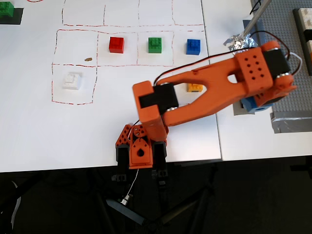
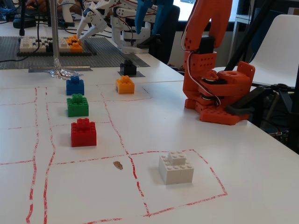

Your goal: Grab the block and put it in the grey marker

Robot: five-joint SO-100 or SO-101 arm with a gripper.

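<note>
In the fixed view the black block (image 2: 127,68) stands upright on a flat grey square patch, the grey marker (image 2: 138,73), just behind the orange block (image 2: 124,85). Nothing touches it there. In the overhead view the block is hidden under my orange arm (image 1: 209,83), and only an edge of the grey marker (image 1: 239,110) shows beneath it. The arm's far end (image 1: 265,73) hangs high over that spot. My gripper's fingers are hidden under the arm, and their tips show at the top edge of the fixed view.
Red (image 1: 116,44), green (image 1: 155,45) and blue (image 1: 193,47) blocks stand in a row of red-lined squares, with a white block (image 1: 73,80) further left. Crumpled foil (image 1: 241,41), a studded baseplate (image 1: 304,44) and grey tape (image 1: 291,122) lie to the right. My base (image 2: 217,95) is clamped at the table edge.
</note>
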